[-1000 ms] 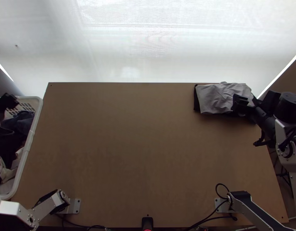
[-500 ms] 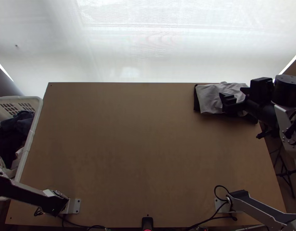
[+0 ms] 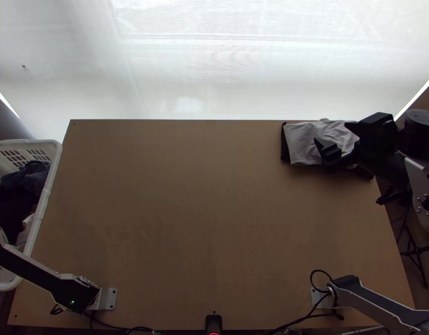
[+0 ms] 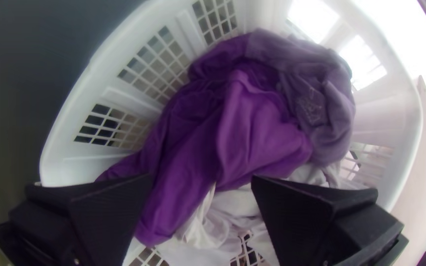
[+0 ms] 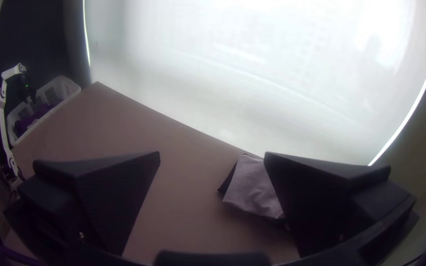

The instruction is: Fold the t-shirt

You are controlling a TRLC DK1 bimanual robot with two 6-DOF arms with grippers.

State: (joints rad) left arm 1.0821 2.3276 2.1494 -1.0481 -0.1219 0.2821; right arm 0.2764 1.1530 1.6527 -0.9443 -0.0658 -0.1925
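Black right tool [image 3: 330,133] points inward near cloth [image 3: 304,146], left tool [image 4: 201,180] above basket [image 3: 45,195], both spread.

Folded grey cloth [image 3: 304,146] at the tabletop's [image 3: 186,223] far right, bunched purple cloth [image 4: 262,128] in the basket [image 4: 380,106] at left — which is the t-shirt, I can't tell.
The grey one lies flat in a compact, lightly wrinkled bundle, over black cloth [image 3: 284,149] that juts out along its left side; the purple one sits in loose, deep creases — beside a duller mauve cloth [image 4: 321,98], partly over white cloth [image 4: 235,204].
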